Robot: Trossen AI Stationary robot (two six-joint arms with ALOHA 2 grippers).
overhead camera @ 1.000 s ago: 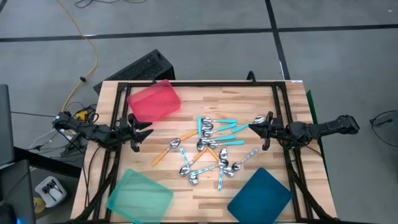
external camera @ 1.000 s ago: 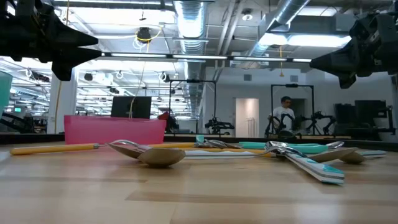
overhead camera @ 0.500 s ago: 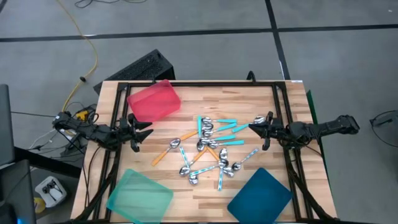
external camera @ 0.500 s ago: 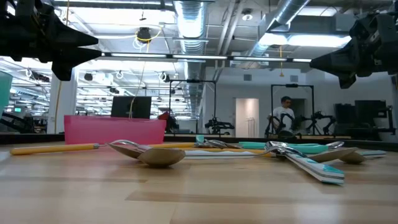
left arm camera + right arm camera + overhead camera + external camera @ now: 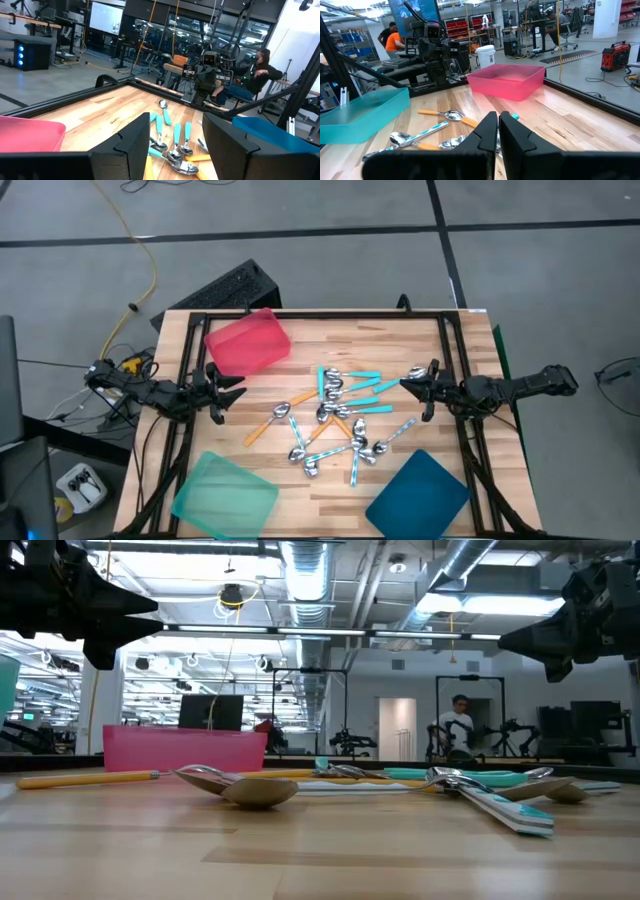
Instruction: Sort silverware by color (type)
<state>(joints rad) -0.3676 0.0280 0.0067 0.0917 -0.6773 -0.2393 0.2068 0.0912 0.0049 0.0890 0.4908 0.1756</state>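
Grey floor (image 5: 330, 250); ceiling ducts (image 5: 310, 570)

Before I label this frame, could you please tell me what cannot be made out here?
- Exact spoon count: the spoons overlap in the high view.
- Mint-green tray: cut off by the low view's edge.
- Dark-blue tray: partly hidden by the left end effector's finger, left wrist view.

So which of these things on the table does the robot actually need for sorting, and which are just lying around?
Part of the job:
- shiny metal spoons with orange, turquoise or pale blue handles, heaped mid-table
- deep red plastic bin
- mint-green plastic tray
- dark-blue plastic tray

Just lying about:
- yellow cable on the floor
- black keyboard-like box behind the table
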